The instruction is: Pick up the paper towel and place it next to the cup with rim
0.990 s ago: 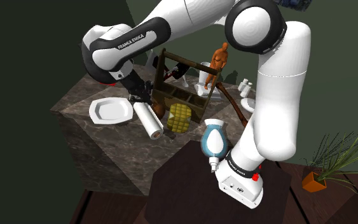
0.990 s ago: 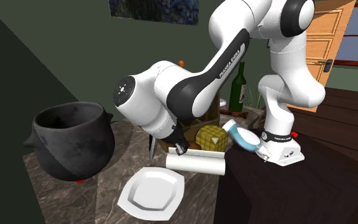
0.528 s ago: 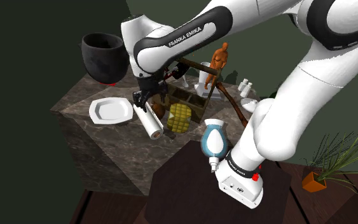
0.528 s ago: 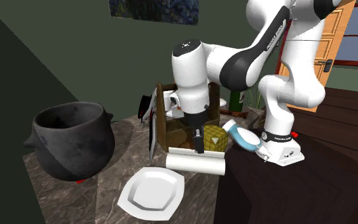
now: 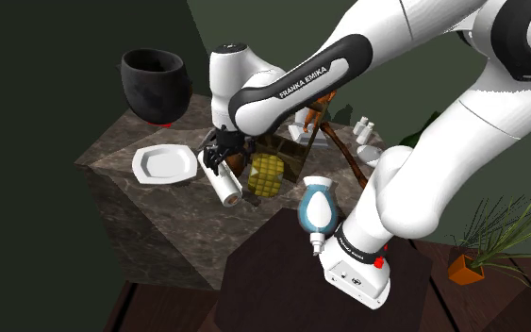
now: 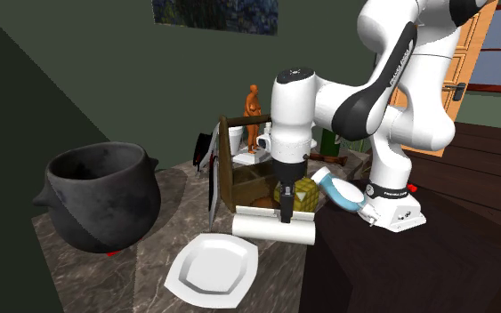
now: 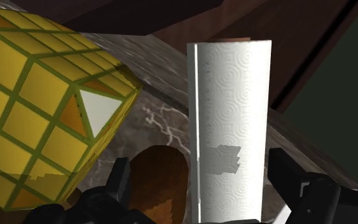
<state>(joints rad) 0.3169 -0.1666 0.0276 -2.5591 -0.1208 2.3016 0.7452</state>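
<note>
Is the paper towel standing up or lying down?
Lying down: the paper towel rests on its side on the stone tabletop.

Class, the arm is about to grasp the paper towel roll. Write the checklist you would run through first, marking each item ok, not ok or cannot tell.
1. Gripper open: ok.
2. Paper towel between the fingers: ok.
3. Fingers touching the roll: not ok, gaps on both sides.
4. Roll lying flat on the table: ok.
5. Yellow cube and brown object clear of the closing fingers: cannot tell.
</note>
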